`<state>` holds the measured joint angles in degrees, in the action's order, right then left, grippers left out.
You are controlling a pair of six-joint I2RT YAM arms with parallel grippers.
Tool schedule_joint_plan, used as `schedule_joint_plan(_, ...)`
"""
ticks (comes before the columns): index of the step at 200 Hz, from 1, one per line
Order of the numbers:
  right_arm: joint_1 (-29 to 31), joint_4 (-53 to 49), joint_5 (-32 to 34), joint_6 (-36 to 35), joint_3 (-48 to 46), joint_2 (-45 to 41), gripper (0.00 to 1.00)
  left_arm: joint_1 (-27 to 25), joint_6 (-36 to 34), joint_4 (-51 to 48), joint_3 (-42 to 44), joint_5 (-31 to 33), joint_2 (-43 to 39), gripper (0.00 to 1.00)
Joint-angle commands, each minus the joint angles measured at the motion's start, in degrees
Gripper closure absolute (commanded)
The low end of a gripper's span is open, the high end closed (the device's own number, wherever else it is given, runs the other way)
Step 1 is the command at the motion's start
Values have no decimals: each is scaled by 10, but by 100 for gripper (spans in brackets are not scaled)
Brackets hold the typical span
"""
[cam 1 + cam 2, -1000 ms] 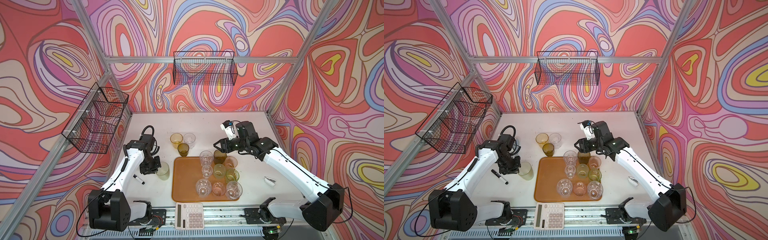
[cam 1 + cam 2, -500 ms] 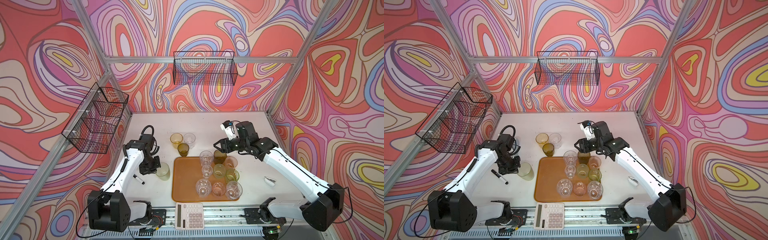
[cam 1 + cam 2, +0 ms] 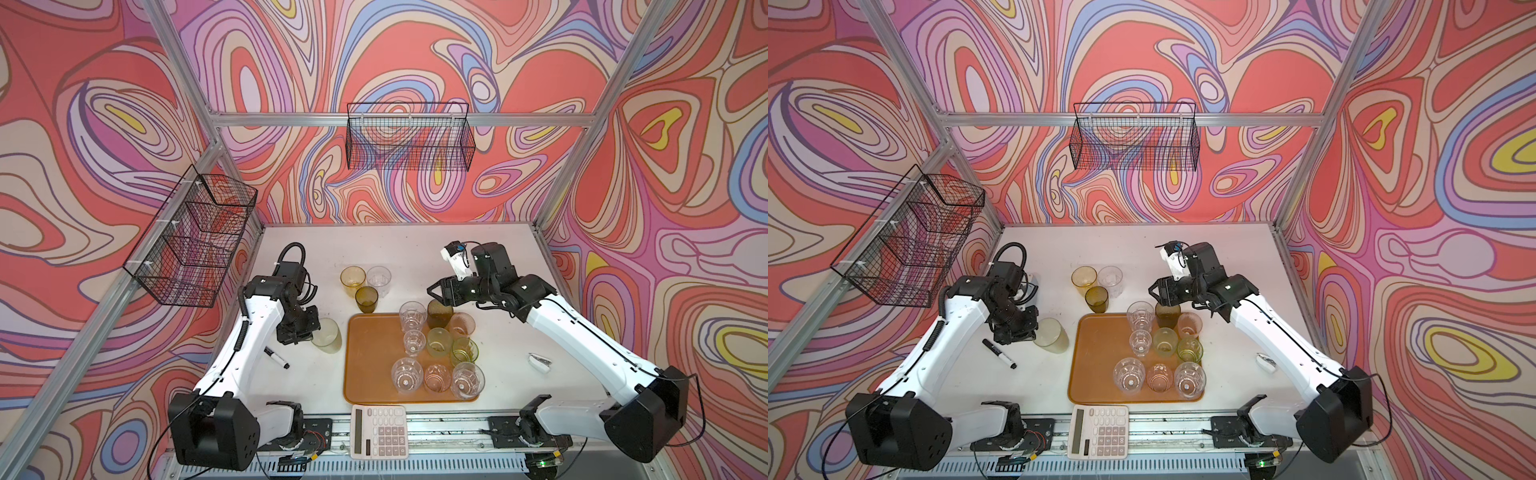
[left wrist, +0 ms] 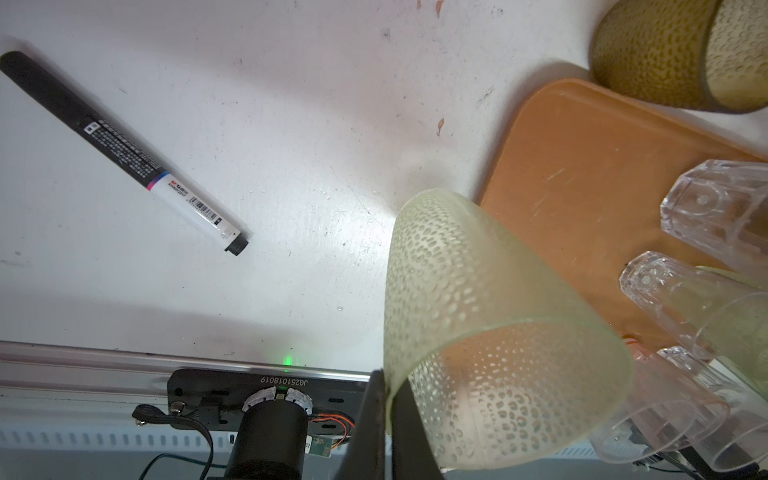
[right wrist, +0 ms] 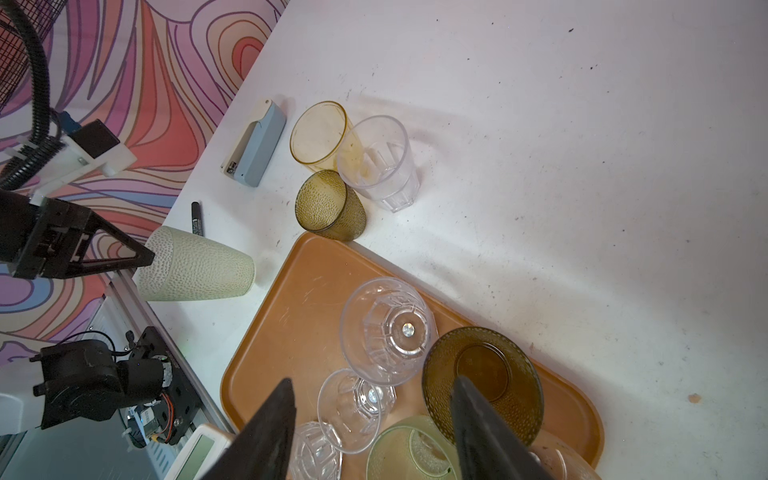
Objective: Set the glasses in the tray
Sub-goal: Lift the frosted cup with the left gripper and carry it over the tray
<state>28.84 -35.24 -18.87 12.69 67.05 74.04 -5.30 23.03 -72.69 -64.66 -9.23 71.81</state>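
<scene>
My left gripper [image 4: 384, 386] is shut on the rim of a pale green dimpled glass [image 4: 478, 316], one finger inside and one outside. That glass [image 3: 328, 336] tilts just left of the orange-brown tray [image 3: 370, 357], base towards the tray's edge. Several clear, green, pink and olive glasses stand in the tray's right half. An amber glass [image 3: 352, 280], a clear glass [image 3: 378, 280] and an olive glass [image 3: 366, 298] stand on the table behind the tray. My right gripper [image 5: 372, 380] hangs open and empty over the tray's far end, by an olive-brown glass [image 5: 482, 374].
A black-and-white marker [image 3: 276, 358] lies left of the held glass. A white calculator [image 3: 379, 431] sits against the tray's front edge. A small white object [image 3: 539, 362] lies right of the tray and a blue-grey stapler-like thing [image 5: 254, 151] near the left arm. Wire baskets hang on the walls.
The left gripper's jaws have closed the last bit onto the pale green glass's rim. The left arm has risen slightly and that glass has shifted with it; neither the right arm nor any other glass has visibly shifted.
</scene>
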Motion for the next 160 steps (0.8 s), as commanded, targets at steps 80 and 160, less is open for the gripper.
schedule_joint_plan(80, -3, -10, 2, -9, 9, 3, 38, -57, 5, -43, -68, 7, 13, 100)
schedule_joint_plan(160, -3, -10, 5, -13, 2, -8, 38, -84, 6, -40, -107, 10, 44, 100)
